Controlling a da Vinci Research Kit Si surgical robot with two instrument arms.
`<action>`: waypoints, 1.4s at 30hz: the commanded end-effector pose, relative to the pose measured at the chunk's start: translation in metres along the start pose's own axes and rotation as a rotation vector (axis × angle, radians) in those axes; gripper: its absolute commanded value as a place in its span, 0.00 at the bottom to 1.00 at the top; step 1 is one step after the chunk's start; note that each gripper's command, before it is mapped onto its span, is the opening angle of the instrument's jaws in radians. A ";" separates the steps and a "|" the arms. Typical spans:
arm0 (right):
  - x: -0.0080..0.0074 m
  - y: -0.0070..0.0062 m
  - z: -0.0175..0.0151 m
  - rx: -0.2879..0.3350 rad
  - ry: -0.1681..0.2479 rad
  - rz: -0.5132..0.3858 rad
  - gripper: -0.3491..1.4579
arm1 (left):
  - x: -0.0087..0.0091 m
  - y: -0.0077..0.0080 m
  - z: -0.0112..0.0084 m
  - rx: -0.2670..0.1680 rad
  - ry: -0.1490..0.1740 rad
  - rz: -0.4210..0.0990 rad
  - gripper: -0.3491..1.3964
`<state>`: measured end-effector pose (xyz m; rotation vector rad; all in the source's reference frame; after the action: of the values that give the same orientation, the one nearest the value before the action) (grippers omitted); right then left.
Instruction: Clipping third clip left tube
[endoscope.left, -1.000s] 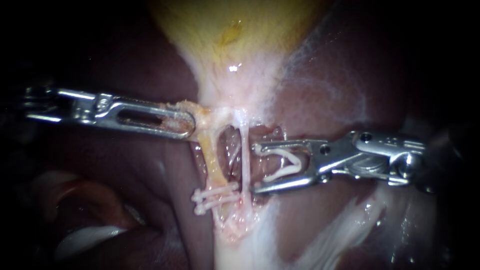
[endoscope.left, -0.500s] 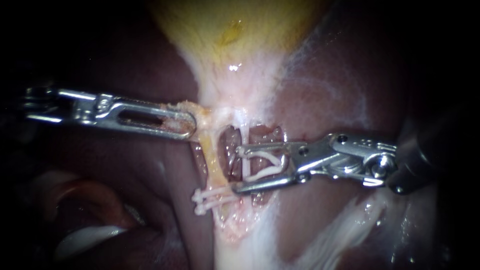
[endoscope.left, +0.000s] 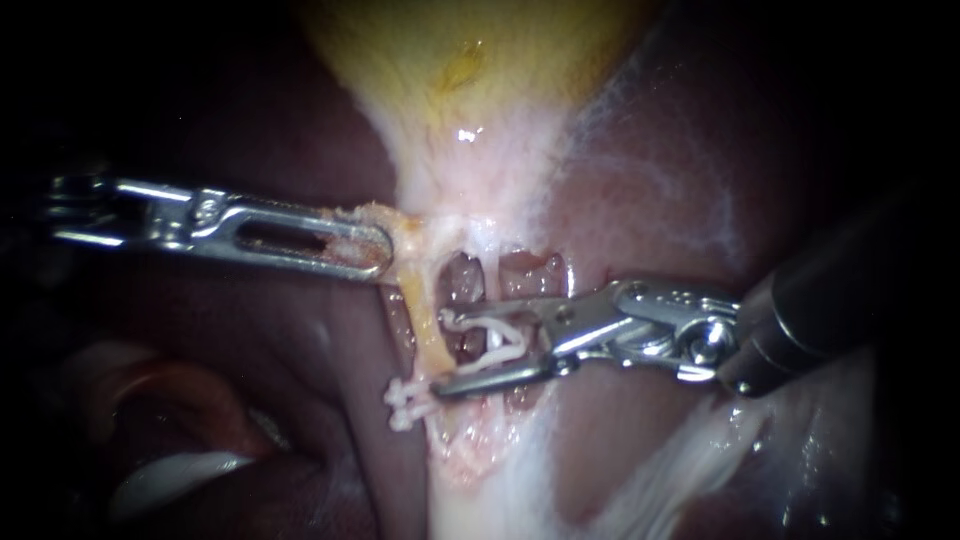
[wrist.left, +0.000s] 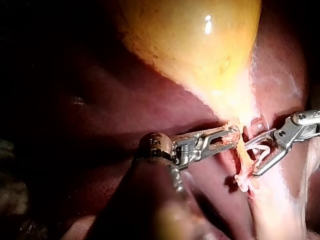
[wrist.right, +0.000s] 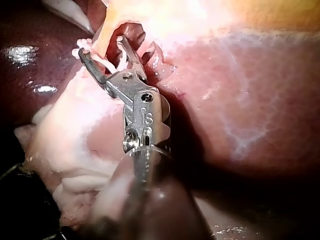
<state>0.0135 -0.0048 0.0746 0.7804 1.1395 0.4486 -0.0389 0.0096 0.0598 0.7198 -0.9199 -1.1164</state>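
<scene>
clip (endoscope.left: 495, 335): white, open, just beside left tube (endoscope.left: 428, 325), tips at its edge.
left tube: yellowish strand below gallbladder (endoscope.left: 450, 50).
right instrument (endoscope.left: 440, 353): jaws spread wide, both bearing on clip; right tube (endoscope.left: 489, 280) behind them.
set clips (endoscope.left: 408, 402): across left tube's lower end.
left instrument (endoscope.left: 365, 250): jaws pinching tissue (endoscope.left: 385, 215) at left tube's top.
liver (endoscope.left: 250, 350): either side of left tube.

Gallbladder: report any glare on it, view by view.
Endoscope view: one bright glint on the gallbladder where it narrows. Left wrist view: one glint on its wide body. Right wrist view: none on it; glints lie on the liver instead.
</scene>
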 end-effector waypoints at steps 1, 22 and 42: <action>0.0001 0.0001 0.0002 0.004 0.004 0.003 0.44 | 0.0000 0.0000 0.0000 0.000 0.000 0.000 0.00; 0.0017 0.0012 0.0030 0.105 0.103 0.089 0.44 | 0.0000 0.0000 0.0001 0.000 0.000 0.000 0.00; 0.0052 0.0023 0.0017 0.126 0.165 0.113 0.43 | -0.0001 0.0003 0.0001 0.001 0.001 0.000 0.00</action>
<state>0.0171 -0.0003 0.0733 0.9379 1.2921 0.5484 -0.0388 0.0098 0.0601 0.7189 -0.9192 -1.1166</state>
